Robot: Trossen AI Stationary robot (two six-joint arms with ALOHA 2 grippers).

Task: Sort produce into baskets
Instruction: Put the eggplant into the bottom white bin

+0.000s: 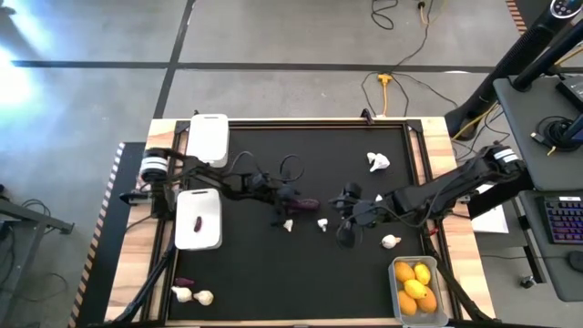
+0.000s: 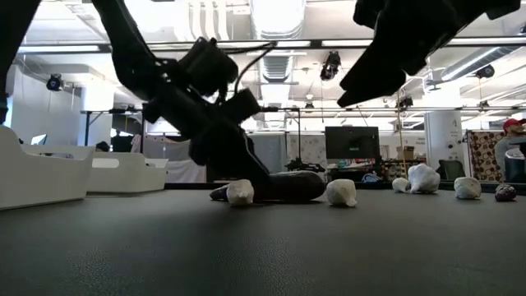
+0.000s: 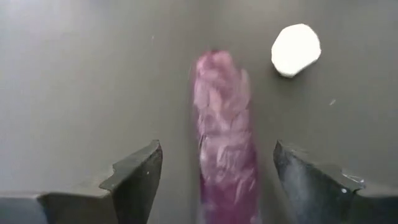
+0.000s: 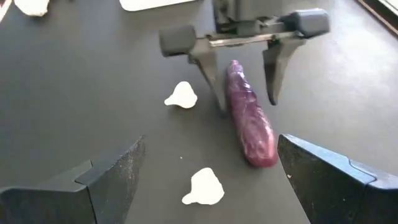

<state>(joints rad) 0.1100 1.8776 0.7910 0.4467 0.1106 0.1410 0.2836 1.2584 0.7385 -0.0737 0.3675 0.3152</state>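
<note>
Straddling the dark purple, knobbly, elongated toy eggplant (image 3: 225, 130) lying mid-mat, the left gripper (image 3: 217, 180) stands wide open, the right gripper (image 4: 205, 171) open nearby; the piece looks light, rigid, slightly slick, best pinched mid-length.

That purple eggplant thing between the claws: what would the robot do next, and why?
Probably close the left gripper on the eggplant. Its open fingers already stand on either side of the piece, which lies flat on the mat, not yet gripped. The right gripper hovers open nearby.
</note>
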